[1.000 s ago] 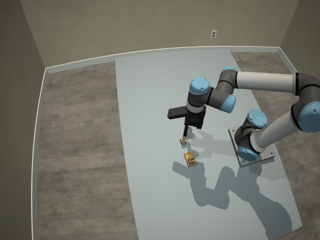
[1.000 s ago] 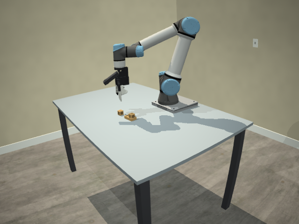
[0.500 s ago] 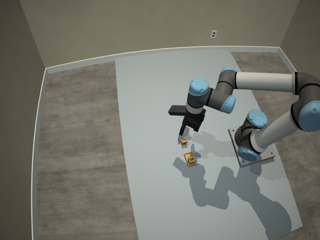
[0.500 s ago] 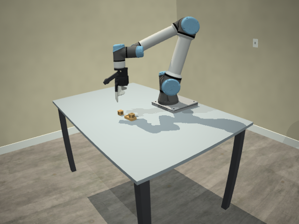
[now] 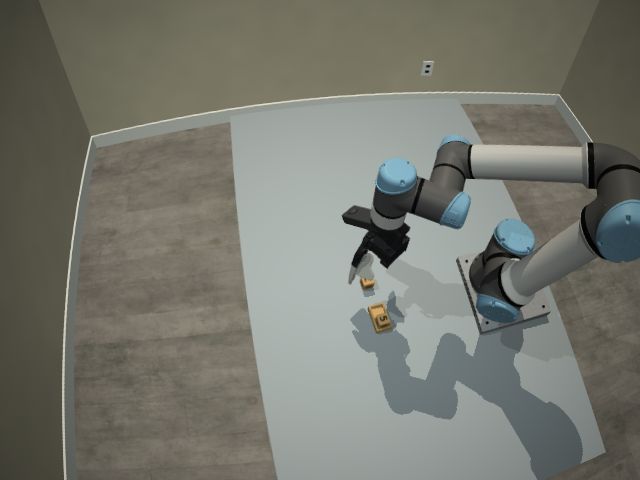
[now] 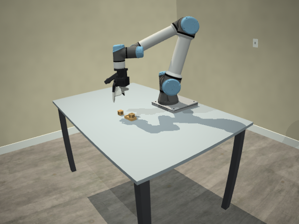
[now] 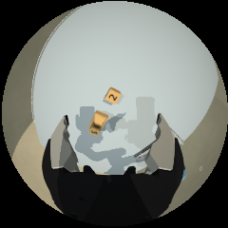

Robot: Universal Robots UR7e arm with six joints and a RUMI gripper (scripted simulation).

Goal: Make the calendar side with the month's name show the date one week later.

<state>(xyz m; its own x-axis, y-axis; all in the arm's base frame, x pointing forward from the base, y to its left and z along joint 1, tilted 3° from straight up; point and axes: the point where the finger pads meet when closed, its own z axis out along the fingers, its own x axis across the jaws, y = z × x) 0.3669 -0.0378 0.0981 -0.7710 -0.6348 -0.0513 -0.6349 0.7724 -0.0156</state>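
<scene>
A small wooden tray lies on the grey table, with one cube seated in its nearer slot, a 5 on top. The tray's other slot is empty. The second cube lies loose on the table just beyond the tray, with a 2 on top in the wrist view. The tray also shows in the wrist view and in the exterior view, with the loose cube to its left. My gripper hangs open and empty well above the table, over the loose cube.
The arm's base plate is bolted to the table to the right of the tray. The table's edges are far from the cubes on all sides.
</scene>
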